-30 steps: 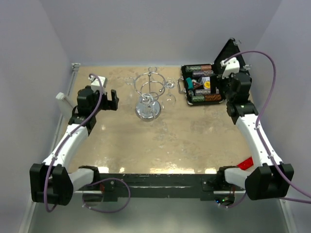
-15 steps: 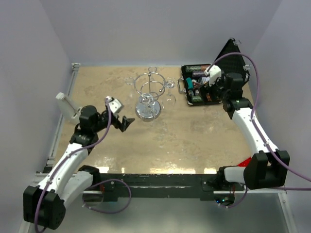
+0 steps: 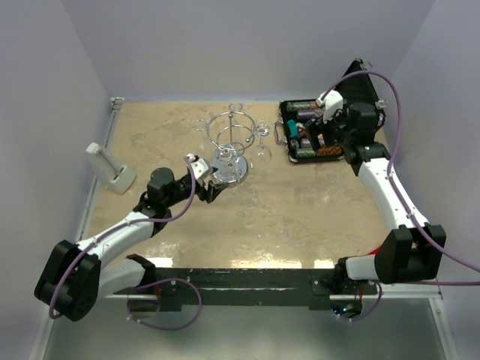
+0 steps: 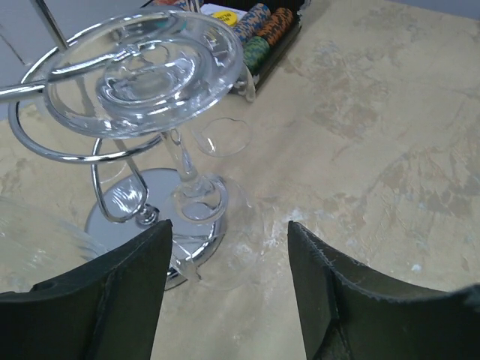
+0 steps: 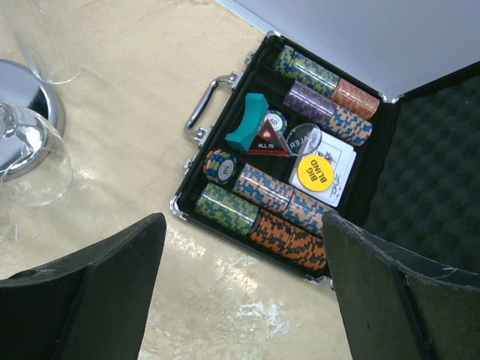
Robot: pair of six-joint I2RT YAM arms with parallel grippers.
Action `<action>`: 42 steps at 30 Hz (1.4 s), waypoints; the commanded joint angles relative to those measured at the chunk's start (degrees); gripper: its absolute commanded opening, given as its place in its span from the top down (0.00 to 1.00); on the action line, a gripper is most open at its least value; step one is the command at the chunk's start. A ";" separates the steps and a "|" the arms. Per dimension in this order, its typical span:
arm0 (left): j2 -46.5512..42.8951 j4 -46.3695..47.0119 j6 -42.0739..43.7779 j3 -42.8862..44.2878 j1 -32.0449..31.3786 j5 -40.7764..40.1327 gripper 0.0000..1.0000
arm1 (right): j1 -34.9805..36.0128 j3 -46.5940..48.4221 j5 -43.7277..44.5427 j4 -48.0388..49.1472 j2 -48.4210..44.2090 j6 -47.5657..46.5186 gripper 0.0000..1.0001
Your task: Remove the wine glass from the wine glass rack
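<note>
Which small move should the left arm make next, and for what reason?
Probably ease the left gripper forward: its open fingers point at the wine glass hanging upside down on the wine glass rack, but its stem looks ahead of them, not between them.

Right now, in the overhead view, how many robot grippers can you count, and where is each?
2. The left gripper is near the base of the wine glass rack; the right gripper is over the open chip case. None seem hidden.
</note>
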 commanded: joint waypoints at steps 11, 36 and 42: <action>11.22 14.55 -3.65 6.87 -0.15 -1.20 0.56 | -0.05 3.44 2.56 -0.38 -1.40 0.86 0.12; 11.84 13.60 -2.43 9.60 -0.15 2.58 1.00 | -0.23 1.60 4.32 -1.53 -2.81 -0.54 0.11; 8.77 11.40 -2.69 9.24 -0.15 3.37 1.00 | -0.23 1.25 3.97 -1.71 -2.98 -0.54 0.11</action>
